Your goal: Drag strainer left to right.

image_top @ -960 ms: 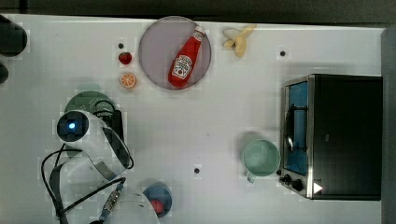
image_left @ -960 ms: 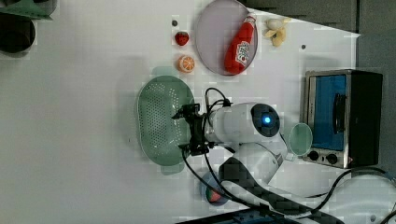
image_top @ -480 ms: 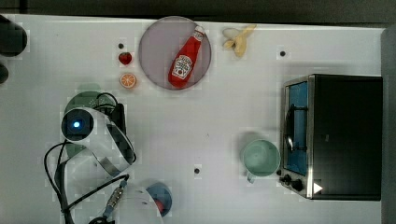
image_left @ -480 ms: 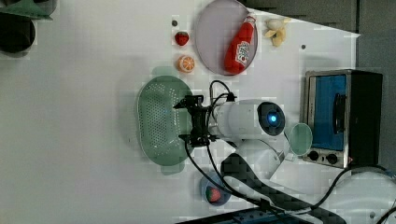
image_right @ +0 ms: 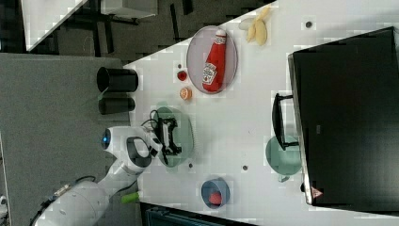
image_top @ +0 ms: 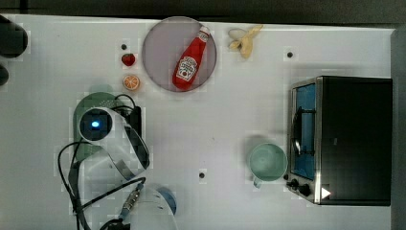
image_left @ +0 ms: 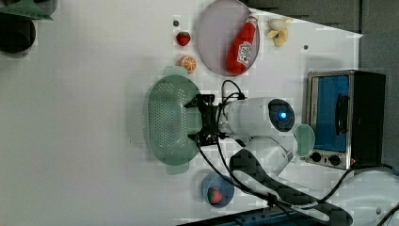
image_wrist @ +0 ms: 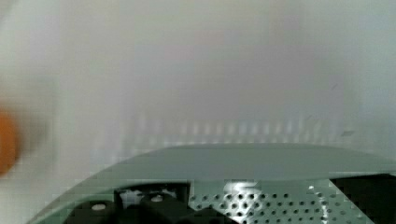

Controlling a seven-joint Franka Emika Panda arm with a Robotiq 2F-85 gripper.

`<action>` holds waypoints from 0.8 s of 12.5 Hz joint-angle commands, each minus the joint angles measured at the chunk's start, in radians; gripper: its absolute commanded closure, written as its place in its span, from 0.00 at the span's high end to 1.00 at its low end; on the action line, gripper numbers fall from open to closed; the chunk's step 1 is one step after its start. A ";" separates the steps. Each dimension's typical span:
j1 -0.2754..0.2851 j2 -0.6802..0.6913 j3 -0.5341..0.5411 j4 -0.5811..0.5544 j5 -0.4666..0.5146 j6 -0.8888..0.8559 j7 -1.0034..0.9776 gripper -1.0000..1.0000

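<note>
The strainer [image_left: 167, 120] sits on the white table [image_left: 94, 141] at the left view's centre-left, below the orange half [image_left: 188, 63]. The gripper [image_left: 203, 120] hangs over its right rim, fingers spread wide, holding nothing. Farther right stand the mug [image_left: 305, 140] and toaster oven [image_left: 346, 117].

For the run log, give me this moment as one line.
claw: open, over strainer rim | strainer: on table, not gripped | mug: by toaster oven
</note>
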 commanded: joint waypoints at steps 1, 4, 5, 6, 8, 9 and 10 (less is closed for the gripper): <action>-0.042 -0.061 -0.021 -0.049 -0.023 -0.007 0.028 1.00; -0.071 -0.079 -0.039 -0.078 -0.023 -0.002 -0.049 1.00; -0.081 -0.083 -0.048 -0.084 -0.023 -0.003 -0.072 1.00; -0.089 -0.088 -0.060 -0.090 -0.023 -0.003 -0.089 1.00; -0.100 -0.103 -0.087 -0.104 -0.023 -0.004 -0.137 1.00; -0.103 -0.110 -0.105 -0.111 -0.023 -0.003 -0.163 1.00; -0.106 -0.118 -0.123 -0.116 -0.023 -0.004 -0.186 1.00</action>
